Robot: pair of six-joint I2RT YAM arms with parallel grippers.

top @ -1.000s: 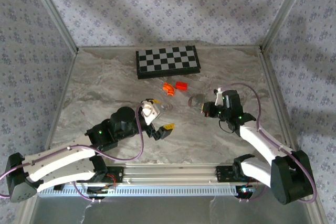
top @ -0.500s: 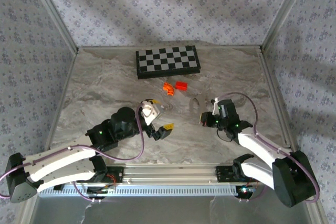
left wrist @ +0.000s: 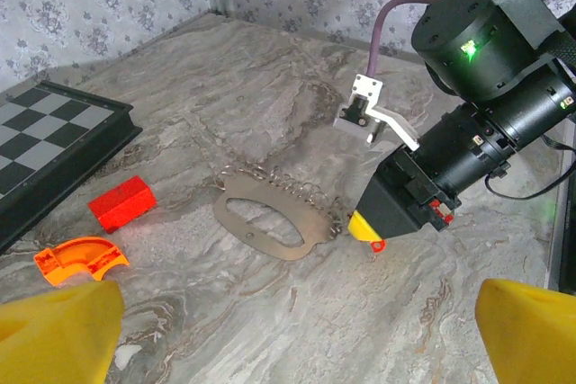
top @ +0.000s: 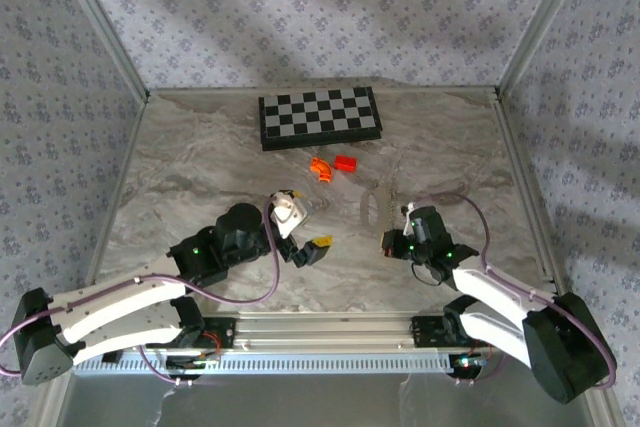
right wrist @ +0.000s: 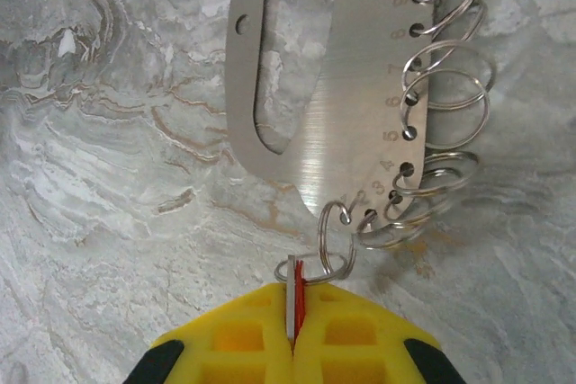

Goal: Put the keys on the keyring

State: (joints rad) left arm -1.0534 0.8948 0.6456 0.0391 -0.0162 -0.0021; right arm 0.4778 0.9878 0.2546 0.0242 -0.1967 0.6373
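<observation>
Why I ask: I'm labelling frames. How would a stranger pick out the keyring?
From the checkerboard at the far edge, come nearer past the red block. The keyring lies flat beyond the right hand: the only metal piece, a slotted plate edged with wire rings.

A lab rig: patterned panels (top: 300, 7) enclose the tabletop (top: 200, 167)

Checkerboard (top: 320, 119) at far side, red block (top: 346, 163) beside orange curved piece (top: 320, 169), keyring (top: 371, 209) near right hand (top: 389, 240)

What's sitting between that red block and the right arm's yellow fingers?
The keyring, a flat metal plate edged with wire rings, lies between the red block and the right arm's fingers, as the left wrist view shows.
</observation>
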